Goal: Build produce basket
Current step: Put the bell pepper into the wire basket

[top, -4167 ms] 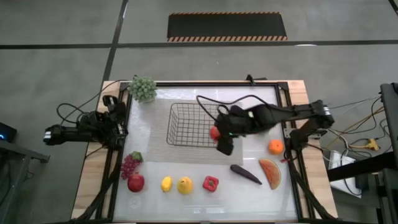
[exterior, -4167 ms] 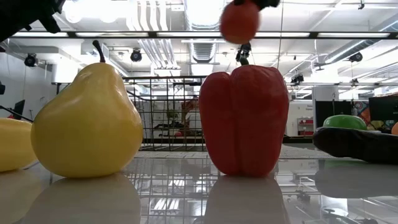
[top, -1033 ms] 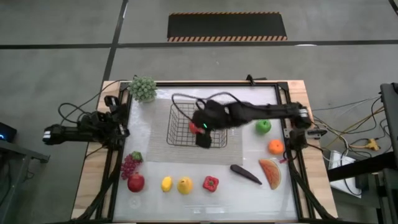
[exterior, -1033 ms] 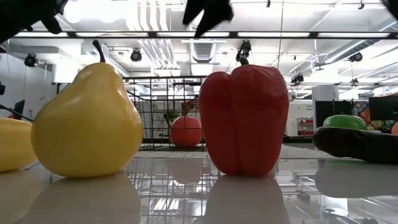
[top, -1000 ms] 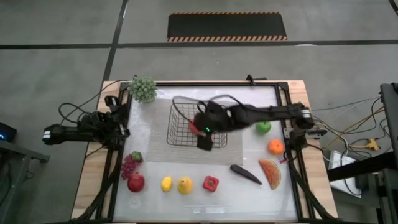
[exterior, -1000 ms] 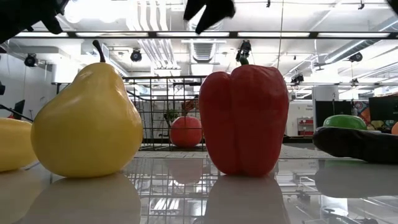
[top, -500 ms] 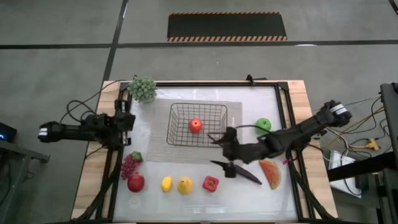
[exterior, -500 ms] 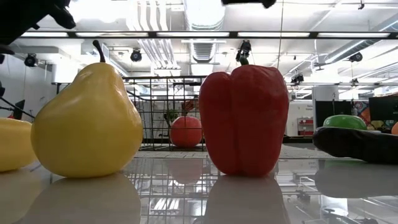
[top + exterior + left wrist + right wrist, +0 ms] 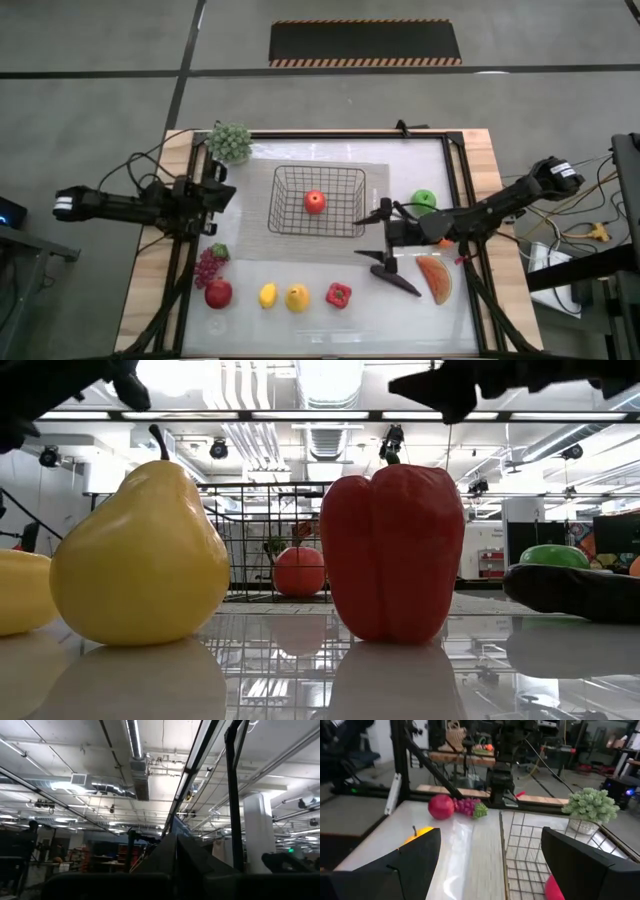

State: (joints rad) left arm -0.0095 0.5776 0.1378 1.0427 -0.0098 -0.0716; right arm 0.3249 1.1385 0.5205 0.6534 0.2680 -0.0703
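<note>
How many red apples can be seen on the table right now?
2. One red apple lies inside the wire basket. The other red apple sits on the table's near left corner, beside the grapes. None seems hidden.

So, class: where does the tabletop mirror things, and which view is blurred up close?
Low view: the glossy table reflects the yellow pear and red pepper, with ceiling strips glaring above. Right wrist view: the right gripper's own dark fingers are soft-edged, the table beyond clearer.
</note>
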